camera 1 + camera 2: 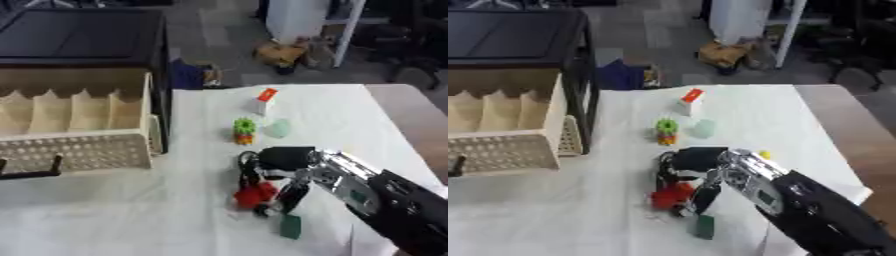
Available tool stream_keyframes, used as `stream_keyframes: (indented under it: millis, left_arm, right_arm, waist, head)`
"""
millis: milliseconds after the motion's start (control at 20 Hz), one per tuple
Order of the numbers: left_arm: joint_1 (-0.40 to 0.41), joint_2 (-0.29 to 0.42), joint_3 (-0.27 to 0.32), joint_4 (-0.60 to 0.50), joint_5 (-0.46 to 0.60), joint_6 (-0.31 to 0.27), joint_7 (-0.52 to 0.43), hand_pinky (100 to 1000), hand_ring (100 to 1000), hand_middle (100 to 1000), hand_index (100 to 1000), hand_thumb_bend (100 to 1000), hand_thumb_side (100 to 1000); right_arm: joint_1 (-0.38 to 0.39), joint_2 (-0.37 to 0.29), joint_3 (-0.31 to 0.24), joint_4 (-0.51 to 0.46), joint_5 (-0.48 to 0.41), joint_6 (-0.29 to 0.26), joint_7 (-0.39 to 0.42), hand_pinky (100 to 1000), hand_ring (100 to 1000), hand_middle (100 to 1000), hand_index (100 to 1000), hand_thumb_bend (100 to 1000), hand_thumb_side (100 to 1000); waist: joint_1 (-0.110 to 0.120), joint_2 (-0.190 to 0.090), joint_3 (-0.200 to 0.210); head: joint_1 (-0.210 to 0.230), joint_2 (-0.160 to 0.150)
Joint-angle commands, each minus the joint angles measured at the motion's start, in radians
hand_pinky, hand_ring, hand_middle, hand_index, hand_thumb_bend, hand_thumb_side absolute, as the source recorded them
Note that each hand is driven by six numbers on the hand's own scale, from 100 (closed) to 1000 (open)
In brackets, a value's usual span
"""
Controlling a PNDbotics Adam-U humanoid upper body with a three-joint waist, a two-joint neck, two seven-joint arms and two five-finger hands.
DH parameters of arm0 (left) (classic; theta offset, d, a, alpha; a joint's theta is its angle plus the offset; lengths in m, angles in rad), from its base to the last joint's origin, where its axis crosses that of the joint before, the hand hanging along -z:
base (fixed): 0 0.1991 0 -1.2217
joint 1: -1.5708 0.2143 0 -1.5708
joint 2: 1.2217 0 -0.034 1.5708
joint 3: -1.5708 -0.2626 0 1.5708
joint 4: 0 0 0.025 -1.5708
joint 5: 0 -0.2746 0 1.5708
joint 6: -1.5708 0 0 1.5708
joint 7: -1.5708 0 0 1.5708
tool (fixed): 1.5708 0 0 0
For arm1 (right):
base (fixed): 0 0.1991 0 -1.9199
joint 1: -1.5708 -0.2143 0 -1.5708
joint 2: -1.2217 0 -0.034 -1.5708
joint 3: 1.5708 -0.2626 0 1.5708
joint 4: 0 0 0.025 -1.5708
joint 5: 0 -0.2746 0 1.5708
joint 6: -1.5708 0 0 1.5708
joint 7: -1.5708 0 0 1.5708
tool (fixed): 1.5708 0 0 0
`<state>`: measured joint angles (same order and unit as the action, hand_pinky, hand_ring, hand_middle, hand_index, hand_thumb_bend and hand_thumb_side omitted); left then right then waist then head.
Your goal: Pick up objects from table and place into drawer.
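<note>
Hiding part of the red object (254,195), right robot hand (278,172) fingers curled down

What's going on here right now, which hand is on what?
The right hand reaches in from the lower right with its fingers curled down around a red object on the white table. A dark green block lies just beside it. Farther back sit a green and orange toy, a pale green piece and a small white box with a red top. The open drawer at the left shows dividers and no objects. The left hand is out of view.
</note>
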<state>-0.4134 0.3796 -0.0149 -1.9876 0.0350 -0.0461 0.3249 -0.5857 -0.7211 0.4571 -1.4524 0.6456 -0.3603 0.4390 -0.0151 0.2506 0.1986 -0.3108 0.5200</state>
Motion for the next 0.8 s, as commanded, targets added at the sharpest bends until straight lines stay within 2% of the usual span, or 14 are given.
stream_keyframes:
  millis: [50, 300, 650, 800]
  left_arm:
    - [-0.006, 0.009, 0.012, -0.012, 0.005, 0.000, 0.002, 530, 475, 573, 823, 100, 1000]
    - [-0.004, 0.008, 0.012, -0.012, 0.008, 0.000, 0.003, 529, 475, 573, 817, 100, 1000]
    - [-0.003, 0.006, 0.013, -0.012, 0.009, 0.002, 0.002, 528, 475, 573, 813, 100, 1000]
    - [-0.002, 0.004, 0.014, -0.012, 0.008, 0.003, 0.003, 527, 473, 573, 813, 100, 1000]
  right_arm:
    - [-0.010, -0.009, -0.001, 0.008, 0.014, 0.003, -0.006, 531, 578, 501, 709, 300, 199]
    - [-0.012, -0.007, -0.005, 0.012, -0.010, 0.025, -0.033, 476, 542, 466, 673, 237, 251]
    - [-0.016, -0.015, -0.006, 0.000, -0.039, 0.046, -0.058, 470, 546, 472, 672, 102, 301]
    - [-0.018, -0.021, -0.008, -0.010, -0.044, 0.049, -0.062, 470, 548, 476, 670, 100, 327]
  waist:
    - [0.002, -0.014, 0.003]
    - [0.001, -0.015, 0.002]
    - [0.001, -0.016, 0.000]
    - [0.001, -0.017, 0.000]
  head:
    - [-0.005, -0.011]
    - [-0.005, -0.011]
    - [-0.005, -0.010]
    - [-0.004, -0.008]
